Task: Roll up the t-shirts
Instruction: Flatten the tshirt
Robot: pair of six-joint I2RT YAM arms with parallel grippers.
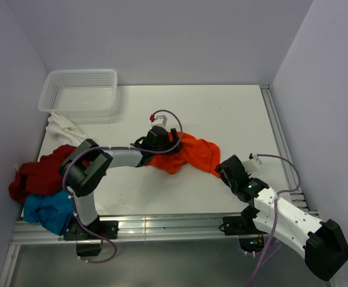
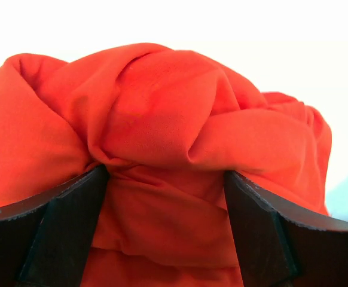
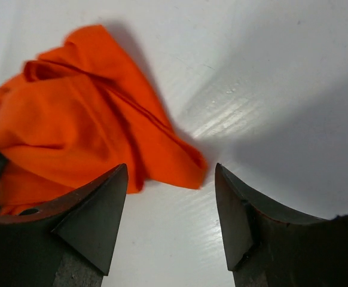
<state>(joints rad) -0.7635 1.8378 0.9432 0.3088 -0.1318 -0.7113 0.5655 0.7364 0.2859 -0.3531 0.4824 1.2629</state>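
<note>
nearest the lens: left pincer, dark fingers spread wide, released, straddling a bunched fold of the orange t-shirt. cloth fills the gap and touches both inner faces. i can't tell if it's being squeezed.

right pincer released too, jaws apart, nothing between them, low over the bare white desk. a loose corner of the orange shirt lies just ahead of the gap between its fingers, not touching.

from the top view: orange shirt crumpled mid-desk, left pincer at its left end, right pincer just off its right end.

further out, at the desk's left edge: dark red t-shirt heaped, blue t-shirt touching it on the near side, white t-shirt behind them. white mesh basket in the far left corner, just beyond the white shirt.
</note>
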